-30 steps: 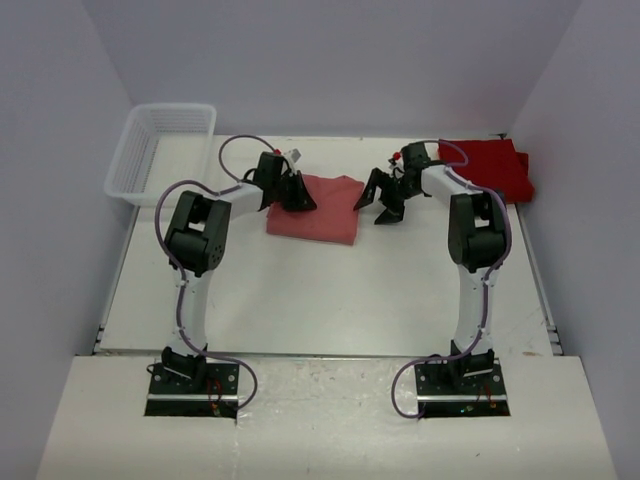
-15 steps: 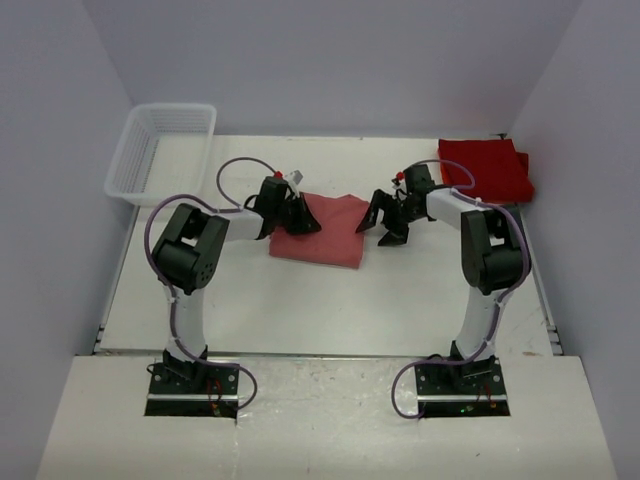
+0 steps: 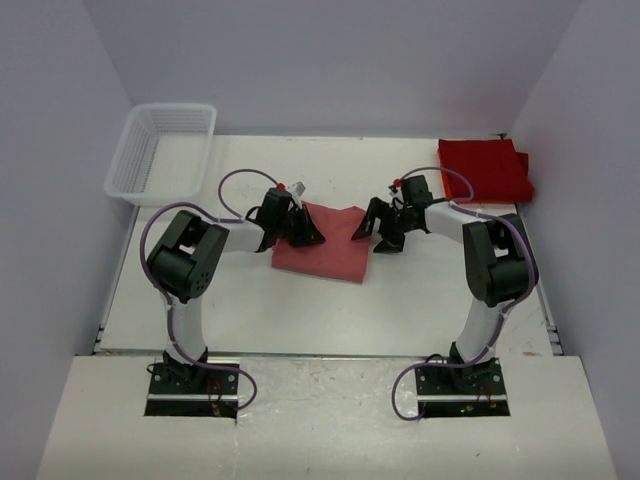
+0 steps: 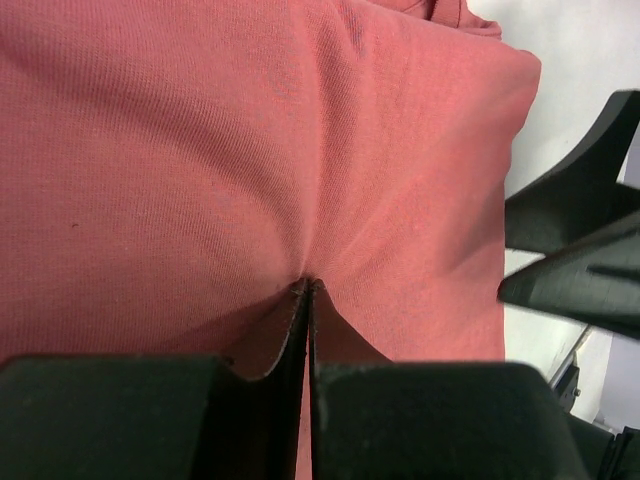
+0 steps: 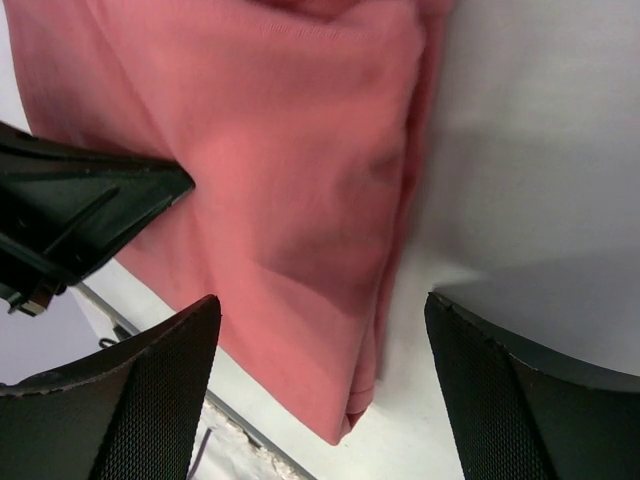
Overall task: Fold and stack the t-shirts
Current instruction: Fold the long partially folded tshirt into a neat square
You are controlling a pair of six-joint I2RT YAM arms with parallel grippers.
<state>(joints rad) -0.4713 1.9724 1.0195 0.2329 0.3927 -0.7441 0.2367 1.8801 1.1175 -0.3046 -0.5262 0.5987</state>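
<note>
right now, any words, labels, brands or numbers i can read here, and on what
None can be read. The salmon t-shirt, the folded red t-shirts and the white basket show no print or label.
A small white tab beside the salmon t-shirt is too small to read.

The white flat table (image 3: 300, 310) carries a folded salmon-red cloth t-shirt (image 3: 330, 255) centrally, folded deep-red cloth t-shirts (image 3: 484, 168) far right, and a white plastic mesh basket (image 3: 125, 165) far left.

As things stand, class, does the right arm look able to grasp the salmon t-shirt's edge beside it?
Probably yes. The right gripper hangs open over the edge of the salmon t-shirt, nothing lying between. The left gripper, shut on the cloth farther across, stands clear of it.
</note>
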